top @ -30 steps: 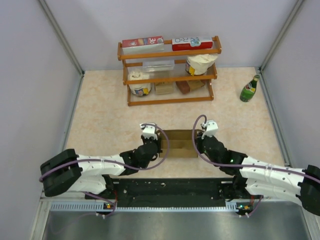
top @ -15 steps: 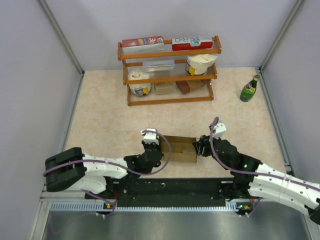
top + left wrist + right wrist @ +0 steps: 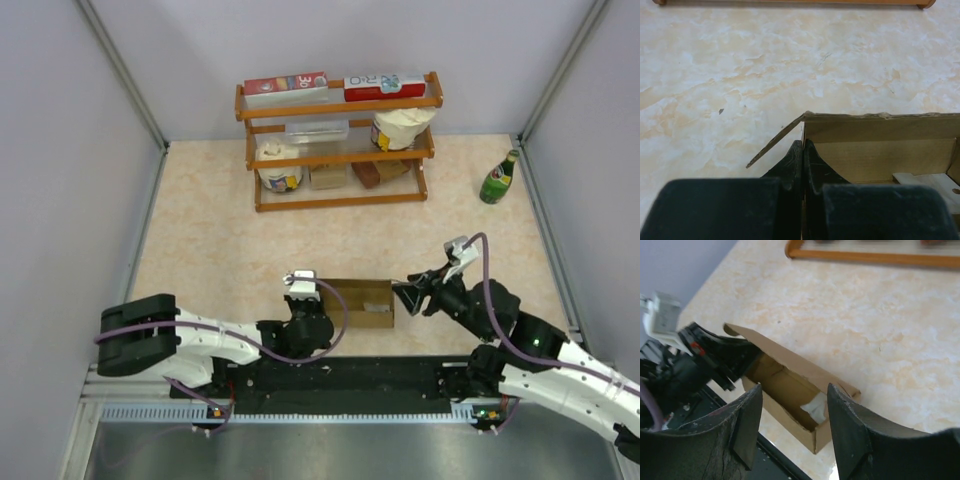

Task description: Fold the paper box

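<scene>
The paper box [image 3: 362,303] is a plain brown open carton lying near the table's front edge. My left gripper [image 3: 318,303] is shut on the box's left end wall; in the left wrist view its fingertips [image 3: 803,149] pinch that wall, and a loose flap [image 3: 774,141] sticks out to the left. The box's inside [image 3: 880,157] holds a white scrap [image 3: 925,182]. My right gripper [image 3: 412,296] is open and empty, just right of the box and apart from it. In the right wrist view its jaws [image 3: 795,389] stand wide above the box [image 3: 790,360].
A wooden shelf [image 3: 340,150] with red-and-white cartons, jars and small items stands at the back. A green bottle [image 3: 499,178] stands at the back right. A black rail [image 3: 340,375] runs along the near edge. Walls close in both sides.
My right gripper has let go of the box's right end, backed off to the right and opened. My left gripper has drawn the box a little toward the near edge.
</scene>
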Robot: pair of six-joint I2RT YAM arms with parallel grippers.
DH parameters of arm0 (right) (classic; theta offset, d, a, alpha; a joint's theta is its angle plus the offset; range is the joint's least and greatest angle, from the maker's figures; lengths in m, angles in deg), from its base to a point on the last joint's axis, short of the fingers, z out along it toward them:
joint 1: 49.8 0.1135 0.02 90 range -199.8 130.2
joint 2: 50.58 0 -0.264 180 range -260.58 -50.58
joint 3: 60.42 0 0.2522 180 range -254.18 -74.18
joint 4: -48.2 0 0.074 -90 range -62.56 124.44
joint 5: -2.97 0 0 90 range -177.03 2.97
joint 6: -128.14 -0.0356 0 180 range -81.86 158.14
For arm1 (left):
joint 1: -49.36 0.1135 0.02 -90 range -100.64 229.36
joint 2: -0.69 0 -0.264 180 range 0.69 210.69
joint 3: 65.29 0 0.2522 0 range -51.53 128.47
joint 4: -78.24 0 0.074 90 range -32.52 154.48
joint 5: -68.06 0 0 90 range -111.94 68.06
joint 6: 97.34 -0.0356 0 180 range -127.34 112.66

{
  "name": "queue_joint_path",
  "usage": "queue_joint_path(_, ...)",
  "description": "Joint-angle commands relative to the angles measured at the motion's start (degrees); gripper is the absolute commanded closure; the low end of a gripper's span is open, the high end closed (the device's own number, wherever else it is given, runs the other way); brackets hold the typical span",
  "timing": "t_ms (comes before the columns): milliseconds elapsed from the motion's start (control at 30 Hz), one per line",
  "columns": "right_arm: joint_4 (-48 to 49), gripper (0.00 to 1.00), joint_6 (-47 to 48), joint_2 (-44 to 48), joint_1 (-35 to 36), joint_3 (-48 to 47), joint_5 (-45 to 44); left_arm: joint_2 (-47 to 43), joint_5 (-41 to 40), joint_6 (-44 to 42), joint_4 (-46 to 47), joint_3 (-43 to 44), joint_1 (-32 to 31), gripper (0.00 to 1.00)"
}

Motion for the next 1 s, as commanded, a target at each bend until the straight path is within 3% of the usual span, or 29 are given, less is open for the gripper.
queue_joint_path(0,-0.5,0.45,2.0,-3.3,0.8,-8.3,2.4,0.9,-3.7,1.0,-3.0,0.5,-2.3,1.00)
queue_joint_path(300,-2.1,0.45,1.1,-24.4,0.8,-18.5,-3.5,-0.2,-6.4,0.8,-3.0,1.4,-6.0,1.00)
queue_joint_path(467,-1.0,0.46,-1.6,-33.0,0.7,-17.7,-5.8,-0.3,-9.4,0.9,-3.5,2.1,-8.2,1.00)
queue_joint_path(633,6.4,0.50,-4.1,-36.0,0.0,-12.2,-1.1,-0.1,-11.2,4.8,-7.2,2.9,-10.0,0.96)
queue_joint_path(767,8.3,0.50,-5.8,-36.2,-0.1,-9.8,2.3,-0.2,-13.6,13.3,-19.3,5.8,-11.4,0.85)
queue_joint_path(967,9.8,0.52,-6.5,-31.3,0.0,-5.5,4.9,1.8,-16.1,35.2,-44.8,12.3,-14.1,0.69)
